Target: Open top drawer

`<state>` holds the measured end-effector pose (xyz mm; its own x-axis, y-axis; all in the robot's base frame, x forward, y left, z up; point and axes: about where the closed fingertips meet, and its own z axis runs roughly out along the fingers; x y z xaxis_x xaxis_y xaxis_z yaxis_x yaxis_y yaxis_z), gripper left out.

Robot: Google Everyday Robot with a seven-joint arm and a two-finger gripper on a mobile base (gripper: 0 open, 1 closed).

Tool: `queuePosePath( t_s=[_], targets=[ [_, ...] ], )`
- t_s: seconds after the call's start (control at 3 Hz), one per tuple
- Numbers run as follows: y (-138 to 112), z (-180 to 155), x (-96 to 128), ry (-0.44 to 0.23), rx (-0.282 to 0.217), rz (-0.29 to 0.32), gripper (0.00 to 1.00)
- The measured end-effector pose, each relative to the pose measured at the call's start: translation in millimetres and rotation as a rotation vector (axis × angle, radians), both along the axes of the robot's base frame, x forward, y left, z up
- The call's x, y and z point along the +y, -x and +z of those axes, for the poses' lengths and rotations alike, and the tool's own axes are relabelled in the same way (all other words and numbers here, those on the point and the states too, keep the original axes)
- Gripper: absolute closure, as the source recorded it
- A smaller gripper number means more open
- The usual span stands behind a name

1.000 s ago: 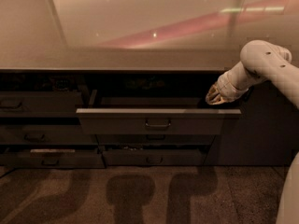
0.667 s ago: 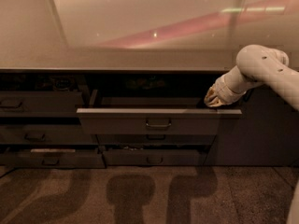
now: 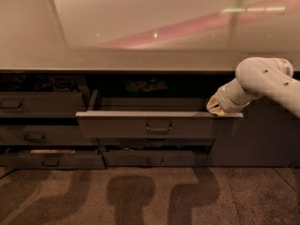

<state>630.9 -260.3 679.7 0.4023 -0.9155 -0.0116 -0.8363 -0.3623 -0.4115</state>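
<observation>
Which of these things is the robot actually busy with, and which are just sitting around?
In the job:
top drawer, pulled partly out
loop handle
tool, at the drawer front's right end

Just there:
countertop
left drawer
lower drawer
floor

Countertop (image 3: pixel 140 60): pale, glossy, pink streak (image 3: pixel 187 29) reflected across it.
Dark gap under counter edge: dim clutter (image 3: pixel 56 82), cannot identify.
Left stack, three short drawers:
- upper left drawer (image 3: pixel 40 104), loop handle near frame edge
- middle left drawer (image 3: pixel 47 135), shut
- bottom left drawer (image 3: pixel 51 159), slightly out, pale strip (image 3: pixel 52 151) along its top

Low centre drawer (image 3: pixel 154 158): slightly out.
Right: plain dark panel (image 3: pixel 253 139).
Floor (image 3: pixel 56 196): speckled brown; rounded shadows (image 3: pixel 131 191) fall across it.
Gripper (image 3: pixel 215 107): right of centre, just below countertop edge, above dark panel's left side.
</observation>
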Motion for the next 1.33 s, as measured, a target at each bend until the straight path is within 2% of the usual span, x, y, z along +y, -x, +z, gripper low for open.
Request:
queuePosePath(
  t_s=[0.33,0.67,1.0,1.33],
  targets=[
    [0.0,0.0,0.0,0.0,0.0,0.0,0.81],
    [0.0,-0.1,0.0,0.0,0.0,0.0,0.58],
    [0.1,-2.5,2.7,0.042,0.0,-0.003,0.34],
    [0.1,0.2,2.7,0.042,0.0,-0.003,0.17]
  ],
)
